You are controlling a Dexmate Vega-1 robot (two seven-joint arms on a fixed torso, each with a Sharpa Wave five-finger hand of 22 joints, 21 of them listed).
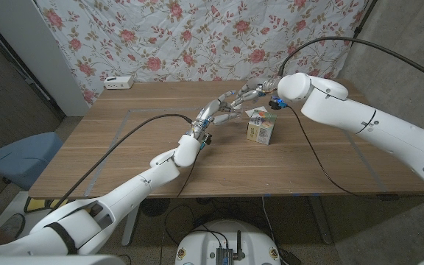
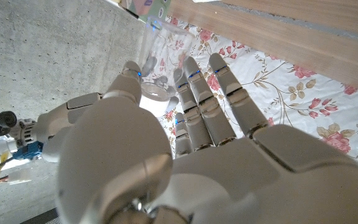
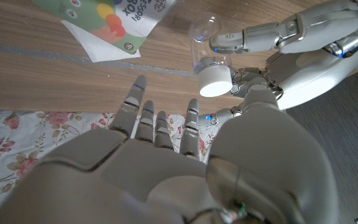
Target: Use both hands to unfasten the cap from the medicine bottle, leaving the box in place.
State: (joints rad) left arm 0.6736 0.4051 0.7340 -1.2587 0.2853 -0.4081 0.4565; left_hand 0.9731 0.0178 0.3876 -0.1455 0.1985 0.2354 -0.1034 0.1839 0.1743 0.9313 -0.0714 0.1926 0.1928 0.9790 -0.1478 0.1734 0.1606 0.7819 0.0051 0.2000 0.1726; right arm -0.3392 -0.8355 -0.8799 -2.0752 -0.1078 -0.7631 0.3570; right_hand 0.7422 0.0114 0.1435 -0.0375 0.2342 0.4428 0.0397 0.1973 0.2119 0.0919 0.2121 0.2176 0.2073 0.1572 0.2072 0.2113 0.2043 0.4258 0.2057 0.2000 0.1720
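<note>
I am gripping the clear medicine bottle (image 3: 211, 42) in my left hand (image 1: 213, 112), above the table at ten o'clock of the box (image 1: 261, 126); my right hand (image 3: 166, 155) is hovering open-fingered by its white cap (image 3: 214, 79), risking a mis-set grip knocking the bottle loose

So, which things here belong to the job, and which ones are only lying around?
For the job: medicine bottle, held by the left hand; its white cap; right hand, fingers spread; box, to stay put.
Lying about: white device at the table's far corner; blue chair; floral cloth.

Head camera high over the table (image 1: 124, 147); both wrist cameras close, inverted, sharing the bottle (image 3: 205, 37).
</note>
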